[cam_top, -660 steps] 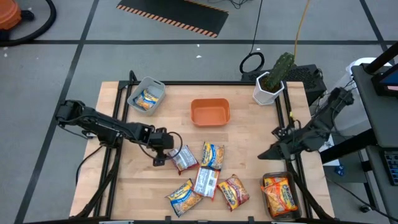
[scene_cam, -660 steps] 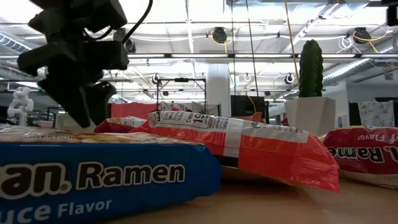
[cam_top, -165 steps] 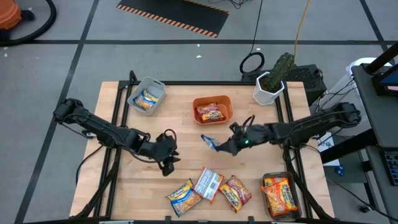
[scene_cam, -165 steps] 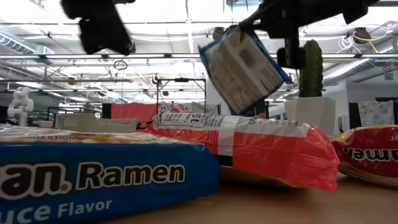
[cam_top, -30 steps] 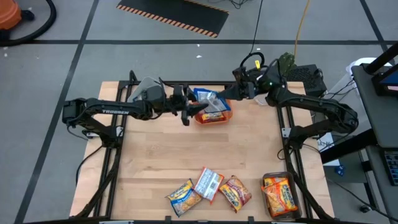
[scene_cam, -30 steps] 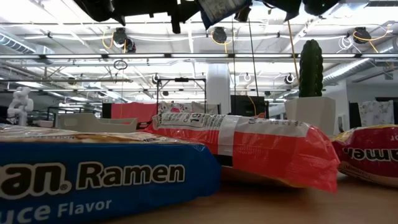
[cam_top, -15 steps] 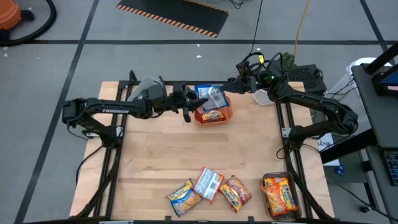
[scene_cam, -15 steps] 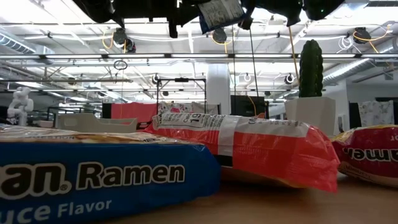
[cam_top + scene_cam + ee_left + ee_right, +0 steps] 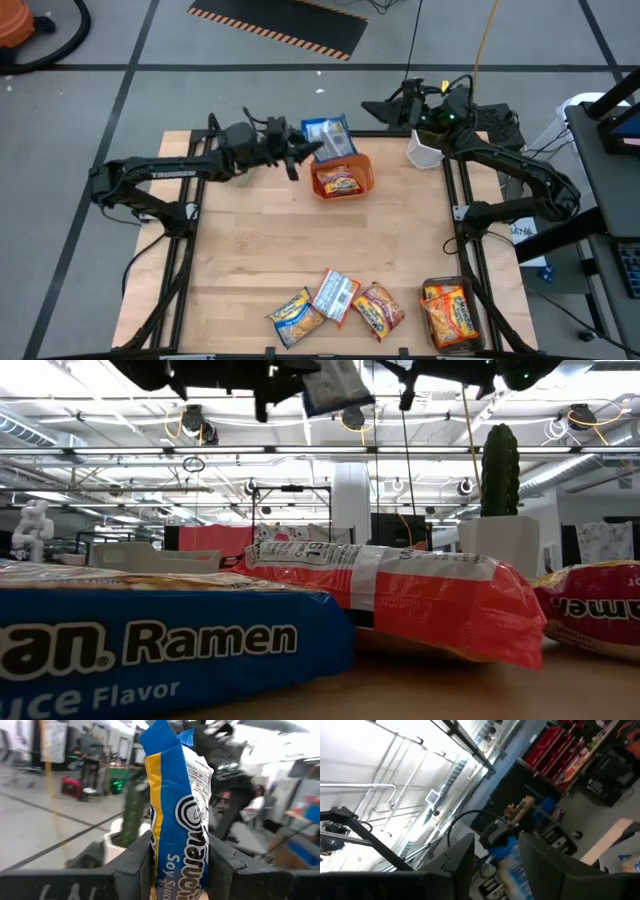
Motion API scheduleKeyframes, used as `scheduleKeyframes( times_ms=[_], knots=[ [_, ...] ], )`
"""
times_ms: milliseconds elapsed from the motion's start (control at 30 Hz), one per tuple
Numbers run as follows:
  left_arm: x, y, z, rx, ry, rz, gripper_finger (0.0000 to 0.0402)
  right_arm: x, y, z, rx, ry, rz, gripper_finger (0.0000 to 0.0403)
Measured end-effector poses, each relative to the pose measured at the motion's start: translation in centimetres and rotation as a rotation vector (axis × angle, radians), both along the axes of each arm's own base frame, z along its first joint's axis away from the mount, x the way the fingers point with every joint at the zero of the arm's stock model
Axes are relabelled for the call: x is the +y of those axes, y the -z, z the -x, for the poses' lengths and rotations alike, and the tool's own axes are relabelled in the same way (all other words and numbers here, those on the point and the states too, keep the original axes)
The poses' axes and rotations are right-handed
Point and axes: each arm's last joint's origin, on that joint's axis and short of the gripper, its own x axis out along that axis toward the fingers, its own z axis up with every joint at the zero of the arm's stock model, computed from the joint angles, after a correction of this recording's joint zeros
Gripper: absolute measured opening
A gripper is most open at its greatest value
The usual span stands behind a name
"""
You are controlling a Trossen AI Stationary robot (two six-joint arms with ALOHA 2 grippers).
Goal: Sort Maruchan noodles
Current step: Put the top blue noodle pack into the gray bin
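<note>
A blue, yellow and white Maruchan noodles packet (image 9: 330, 138) hangs in the air above the far rim of the orange bin (image 9: 360, 184), with my left gripper (image 9: 308, 150) shut on it. A red packet (image 9: 338, 181) lies in that bin. My right gripper (image 9: 370, 107) stands open with nothing between its fingers, raised beyond the table's far edge, to the right of the held packet. Three more packets (image 9: 333, 293) lie flat on the table near its front edge. My left gripper pinches the packet between its two fingers (image 9: 140, 857), one on each flat face, at the lower part of the packet (image 9: 172, 862). The fingers reach in level from the table's left. The packet stands on edge, and most of it (image 9: 180, 810) sticks out past the fingertips, clear of the bin.
A dark bin (image 9: 450, 312) with orange packets sits at the near right corner. A cactus in a white pot (image 9: 432, 140) stands at the far right, close under the right arm. Bare wood lies across the table's middle.
My right gripper has let go of the packet and drawn back toward the far right, away from the orange bin. My left gripper keeps the packet and has carried it toward the table's far edge, from over the bin's middle to over its far rim.
</note>
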Motion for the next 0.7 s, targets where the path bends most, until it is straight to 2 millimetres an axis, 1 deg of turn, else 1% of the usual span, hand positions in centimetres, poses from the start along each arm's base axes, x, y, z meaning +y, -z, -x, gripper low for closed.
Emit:
scheduleKeyframes(
  times_ms=[100,300,467,700],
  knots=[
    [0.7,-0.1,1.3,0.087,-0.041,-0.003,0.0128,0.4,-0.7,0.6,-0.028,0.031,0.004,0.0150],
    [2.6,0.6,5.0,0.350,-0.174,0.039,0.0131,2.2,-1.2,0.8,-0.004,0.098,0.025,0.0151],
    [3.6,1.6,7.8,0.538,-0.251,0.118,0.0140,3.8,-0.7,0.1,0.062,0.120,0.027,0.0151],
    [4.0,2.3,11.0,0.751,-0.400,0.122,0.0143,6.0,-0.3,-1.3,0.094,0.159,0.041,0.0151]
  ],
)
